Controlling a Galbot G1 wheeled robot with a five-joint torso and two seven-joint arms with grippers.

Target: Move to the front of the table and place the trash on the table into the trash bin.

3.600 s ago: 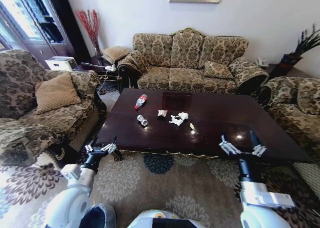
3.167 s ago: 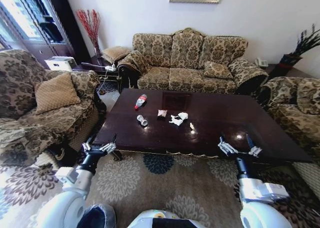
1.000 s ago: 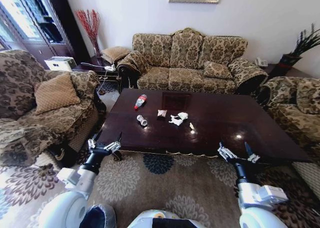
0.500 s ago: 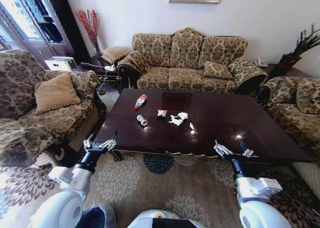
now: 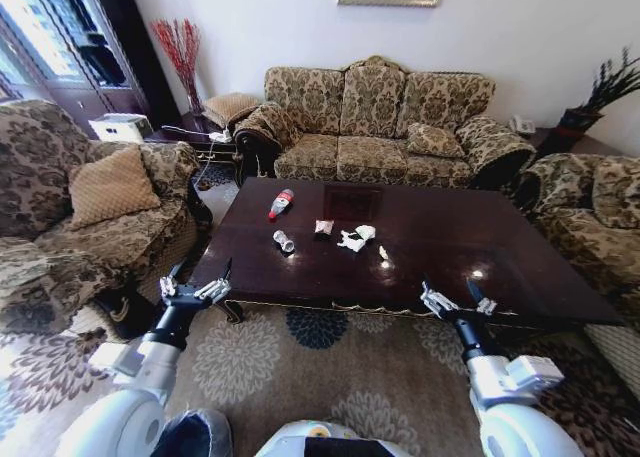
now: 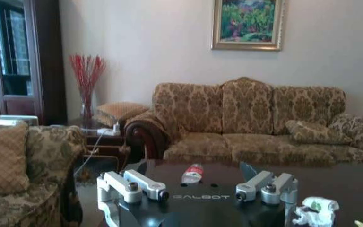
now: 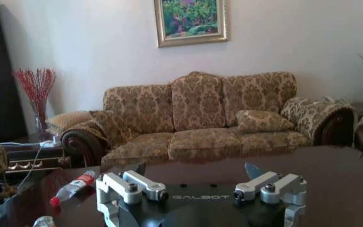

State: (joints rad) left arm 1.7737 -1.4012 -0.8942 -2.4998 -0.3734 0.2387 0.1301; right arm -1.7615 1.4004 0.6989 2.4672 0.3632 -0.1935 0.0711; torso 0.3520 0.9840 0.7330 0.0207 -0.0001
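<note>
The dark glossy table [image 5: 440,247] stands right ahead of me. On it lies the trash: a clear bottle with a red label [image 5: 281,203], a crushed clear cup [image 5: 285,241], white tissues [image 5: 355,238], a small wrapper [image 5: 323,227] and a scrap [image 5: 384,253]. My left gripper [image 5: 195,282] is open off the table's front left corner. My right gripper [image 5: 458,298] is open at the front edge. Beyond the left gripper [image 6: 193,168] in its wrist view are the bottle [image 6: 194,174] and tissues [image 6: 314,210]; past the right gripper [image 7: 194,169], the bottle [image 7: 74,186] and cup [image 7: 43,221]. A dark round thing [image 5: 195,432] sits by my left arm; I cannot tell whether it is the trash bin.
A patterned sofa [image 5: 385,127] stands behind the table, with armchairs on the left [image 5: 90,217] and right [image 5: 600,217]. A small side table [image 5: 195,142] sits at the back left. A floral rug [image 5: 320,367] covers the floor between me and the table.
My right gripper has slid left along the table's front edge. The left gripper has shifted a little near the front left corner. The trash has not moved.
</note>
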